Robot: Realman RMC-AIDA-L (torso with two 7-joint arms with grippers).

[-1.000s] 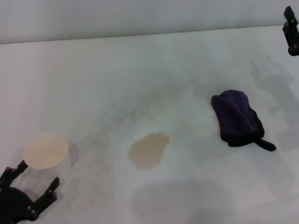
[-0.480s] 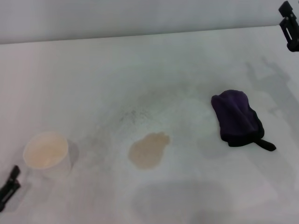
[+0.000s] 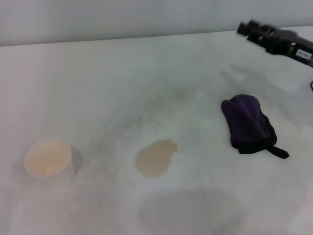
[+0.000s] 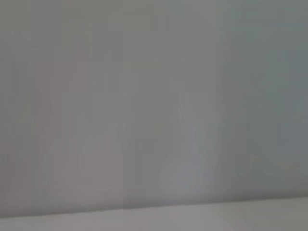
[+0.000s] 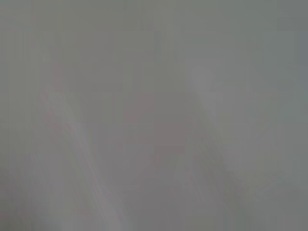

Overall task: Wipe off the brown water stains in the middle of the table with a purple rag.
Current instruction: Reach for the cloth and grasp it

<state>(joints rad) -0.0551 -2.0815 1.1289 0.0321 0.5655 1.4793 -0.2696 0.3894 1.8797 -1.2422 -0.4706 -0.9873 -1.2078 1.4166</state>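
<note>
here, nearest on the large plain white matte desk, a pale cup with tan liquid sits at the left. the flat light tan-brown water stain puddle lies mid-desk, well apart from the bunched dark purple rag with black edging off to the right, short black tail toward the near side. farther back, the right tool hangs above the far right of the desk, beyond the rag, touching nothing; can't tell how wide it is. left tool out of view; wrist views only blank grey.
</note>
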